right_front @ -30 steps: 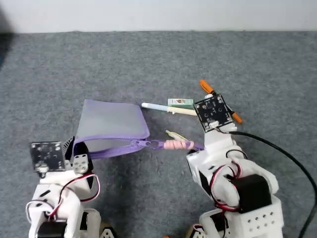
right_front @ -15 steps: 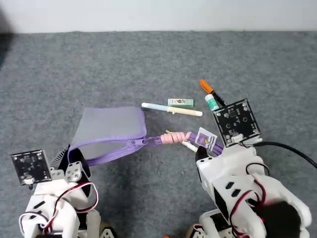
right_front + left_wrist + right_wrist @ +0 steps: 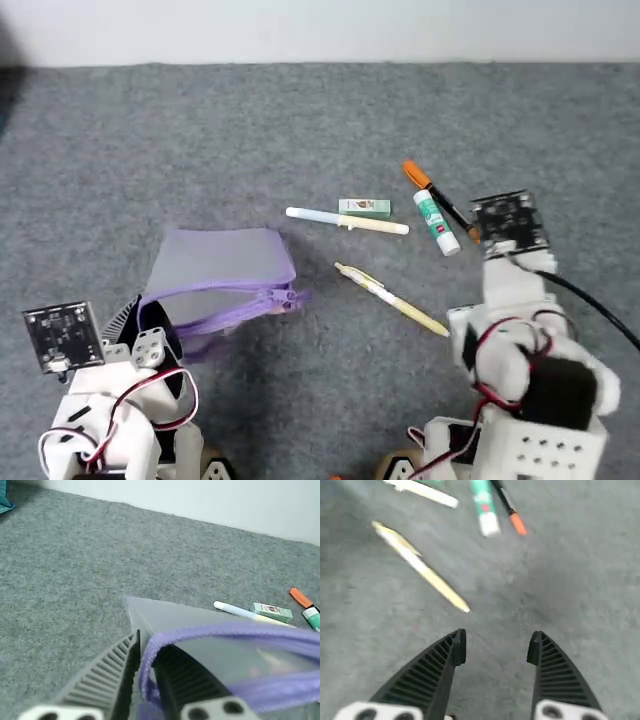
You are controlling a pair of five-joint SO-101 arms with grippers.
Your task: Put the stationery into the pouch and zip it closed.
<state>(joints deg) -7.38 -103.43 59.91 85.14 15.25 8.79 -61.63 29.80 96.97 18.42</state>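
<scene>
Left claw (image 3: 148, 645) clamps the pouch (image 3: 215, 630) by its purple zipper edge, which I judge anchors it for loading; my right claw (image 3: 497, 645) hangs wide and empty near the yellow pen (image 3: 420, 565).

no legible text; print on glue stick (image 3: 436, 222) and small box (image 3: 363, 207), too small to read

The pouch (image 3: 220, 265) is lilac-grey with a purple zip band (image 3: 230, 630) (between the black ribbed left fingers (image 3: 102, 680)). Ahead of the black right fingers (image 3: 432, 677): yellow pen (image 3: 420, 567), green-and-white glue stick (image 3: 483, 502), grey tabletop (image 3: 580, 570).
</scene>
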